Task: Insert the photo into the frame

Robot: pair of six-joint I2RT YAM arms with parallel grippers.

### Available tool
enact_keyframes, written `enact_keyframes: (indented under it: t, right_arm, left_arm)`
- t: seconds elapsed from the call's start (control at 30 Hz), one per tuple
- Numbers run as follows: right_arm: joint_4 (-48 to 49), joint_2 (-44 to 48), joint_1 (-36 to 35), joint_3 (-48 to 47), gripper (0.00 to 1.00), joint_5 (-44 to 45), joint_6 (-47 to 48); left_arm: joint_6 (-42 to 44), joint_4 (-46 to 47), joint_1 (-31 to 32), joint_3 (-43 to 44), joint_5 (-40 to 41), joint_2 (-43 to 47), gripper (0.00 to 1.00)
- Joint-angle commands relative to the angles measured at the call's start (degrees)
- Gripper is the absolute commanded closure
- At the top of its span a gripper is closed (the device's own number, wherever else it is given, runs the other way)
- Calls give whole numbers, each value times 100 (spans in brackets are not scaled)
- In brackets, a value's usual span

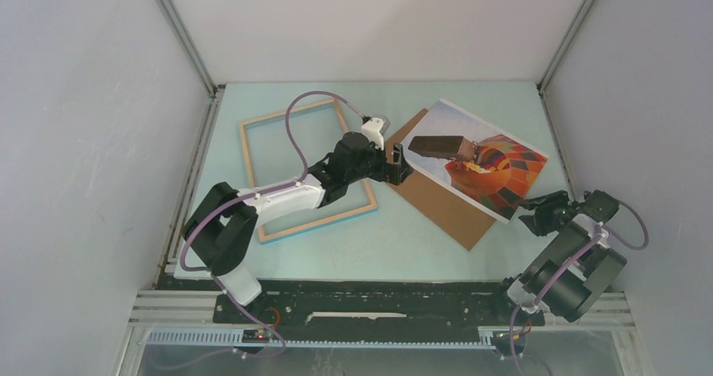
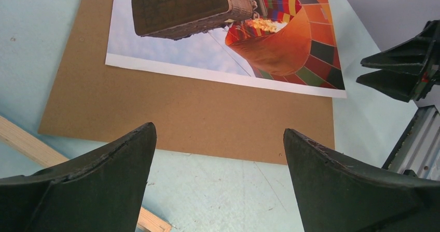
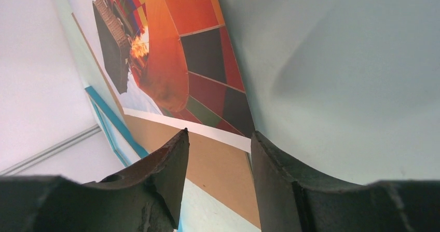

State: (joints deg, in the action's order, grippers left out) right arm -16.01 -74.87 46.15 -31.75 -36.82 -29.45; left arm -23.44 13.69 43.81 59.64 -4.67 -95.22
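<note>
Nearest me, the black base rail (image 1: pixel 378 304) runs along the near edge of the tabletop (image 1: pixel 395 246), with bare surface just beyond it. That is my widest room. My right tool (image 1: pixel 531 211) sits at the near right, jaws a little apart with nothing between them. It points at the near right corner of the photo (image 1: pixel 492 161), and I cannot tell whether it touches. My left tool (image 2: pixel 219 130) hovers further in with jaws spread wide and nothing gripped, at the left edge of the backing board (image 1: pixel 441 203), between board and frame. The frame (image 1: pixel 288 113) lies flat at the left, wood side up, with a teal line along its near edge. Through its opening I see only tabletop. My left arm (image 1: pixel 286 199) crosses it and hides part of its right rail. The photo is outside the frame, to its right. It lies face up on the board, pushed far and right, so brown shows along its left and near sides. Both wrist views cut off its far end, and my left tool hides the board's left corner from above. The walls (image 1: pixel 84 140) close in tight by the photo's right edge.
</note>
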Motion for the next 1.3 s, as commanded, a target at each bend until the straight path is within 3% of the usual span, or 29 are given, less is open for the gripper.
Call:
enact_keyframes:
  t: [0.0,0.57,0.77,1.27]
  right_arm:
    - [446,-296,46,64,45,-426,78]
    - [1317,-1007,141,286,48,-526,-164]
    - [1924,-1308,142,383,52,-954,-376]
    - [2094,-1439,86,389,62,-1033,-541]
  left_arm:
    - [94,378,-2,-168,27,174,0]
    - [53,531,-36,-272,66,216,0]
    - [50,549,-39,-280,62,197,0]
    - [24,576,-56,-260,24,145,0]
